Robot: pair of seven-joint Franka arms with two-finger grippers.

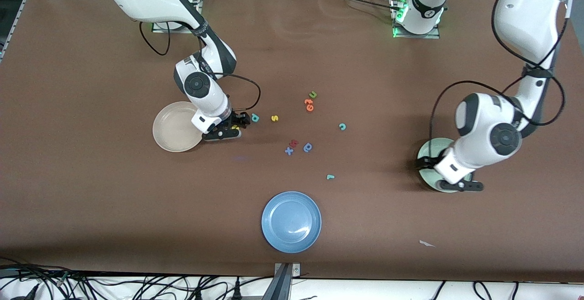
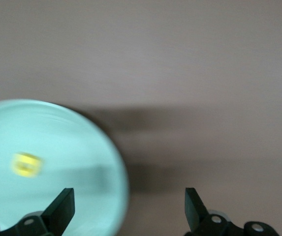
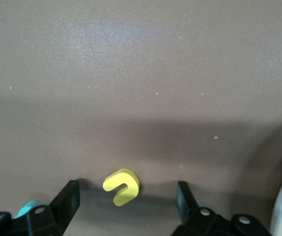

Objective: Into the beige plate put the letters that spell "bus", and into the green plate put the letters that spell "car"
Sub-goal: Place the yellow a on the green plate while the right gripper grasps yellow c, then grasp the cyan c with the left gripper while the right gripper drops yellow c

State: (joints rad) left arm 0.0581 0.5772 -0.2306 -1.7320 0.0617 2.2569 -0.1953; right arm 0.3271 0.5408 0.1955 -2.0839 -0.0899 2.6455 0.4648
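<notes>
Foam letters [image 1: 310, 104] on table; no brands.

You see two glossy white arms with dark grey joint caps, trailing black cables, ending in black two-finger grippers.

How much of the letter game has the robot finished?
Done: one yellow letter lies in the green plate, with the left tool open above it. In hand: the right tool sits open around the yellow u on the table beside the beige plate, not gripping it yet. Left: the teal b, yellow s, teal c and teal r lie on the table.
</notes>
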